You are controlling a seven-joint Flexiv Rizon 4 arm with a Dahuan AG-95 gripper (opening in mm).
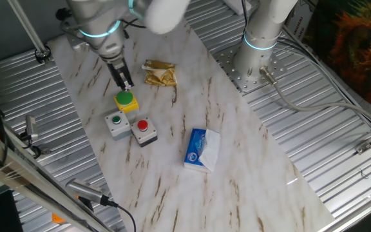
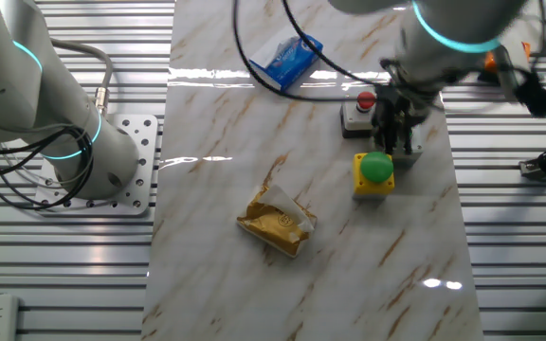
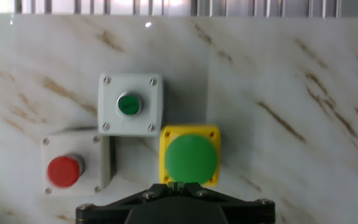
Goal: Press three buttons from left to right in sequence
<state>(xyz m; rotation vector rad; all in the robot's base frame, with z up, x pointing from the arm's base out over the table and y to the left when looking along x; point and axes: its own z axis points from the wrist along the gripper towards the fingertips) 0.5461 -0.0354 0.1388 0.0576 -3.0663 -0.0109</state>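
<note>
The fingers [image 1: 127, 84], shut, sit at the big green dome on its yellow box [image 1: 125, 100]; the small green button on its grey box [image 1: 116, 122] and the red button on its grey box [image 1: 143, 129] seemingly wait.

robot lab | marble-patterned board [image 1: 250, 161] lying on a ribbed aluminium bench [image 1: 340, 161] | second arm's base [image 1: 253, 61] standing bolted at its far edge | cables [image 1: 314, 106] trailing right

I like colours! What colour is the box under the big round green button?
Yellow. The box under the big green dome shows best in the hand view.
</note>
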